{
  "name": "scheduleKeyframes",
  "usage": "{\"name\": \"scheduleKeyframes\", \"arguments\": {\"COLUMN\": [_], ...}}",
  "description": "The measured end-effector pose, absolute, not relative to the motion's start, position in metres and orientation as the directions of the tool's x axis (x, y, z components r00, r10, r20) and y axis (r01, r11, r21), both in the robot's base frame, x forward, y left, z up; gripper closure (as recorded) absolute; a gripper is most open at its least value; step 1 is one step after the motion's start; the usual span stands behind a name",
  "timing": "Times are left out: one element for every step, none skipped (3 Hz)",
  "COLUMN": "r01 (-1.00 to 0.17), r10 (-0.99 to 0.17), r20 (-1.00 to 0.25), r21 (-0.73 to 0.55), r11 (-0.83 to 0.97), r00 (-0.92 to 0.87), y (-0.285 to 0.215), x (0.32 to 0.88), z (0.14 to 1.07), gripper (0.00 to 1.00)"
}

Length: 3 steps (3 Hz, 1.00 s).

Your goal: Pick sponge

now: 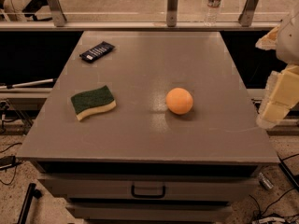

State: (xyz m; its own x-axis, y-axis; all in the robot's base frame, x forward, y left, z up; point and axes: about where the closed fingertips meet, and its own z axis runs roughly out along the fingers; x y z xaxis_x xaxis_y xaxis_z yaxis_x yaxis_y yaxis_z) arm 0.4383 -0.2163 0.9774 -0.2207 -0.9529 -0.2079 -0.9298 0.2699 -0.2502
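Note:
The sponge (93,102) lies flat on the left part of the grey table top (149,69), dark green scouring side up over pale yellow foam, with wavy edges. An orange ball (179,101) sits to its right, near the middle of the table. My gripper (279,99) is at the far right edge of the view, off the table's right side and well away from the sponge. It appears as pale blocky parts hanging beside the table edge.
A flat black remote-like object (96,51) lies at the table's back left. A plastic water bottle (213,3) stands on the ledge behind the table. Drawers with a handle (148,190) front the table. Cables lie on the floor on both sides.

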Motion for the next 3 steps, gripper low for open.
{"name": "scheduleKeyframes", "arguments": {"r01": [-0.933,-0.941,-0.963], "r10": [-0.953,-0.953,-0.956], "r20": [-0.219,-0.248,-0.288], "r21": [-0.249,-0.244,-0.238], "r11": [0.261,0.235,0.126], "r00": [-0.208,-0.174,-0.054], "y": [-0.209,-0.191,-0.137], "x": [0.442,0.452,0.469], "z": [0.976,0.972,0.966], "gripper": [0.00,0.00,0.00]}}
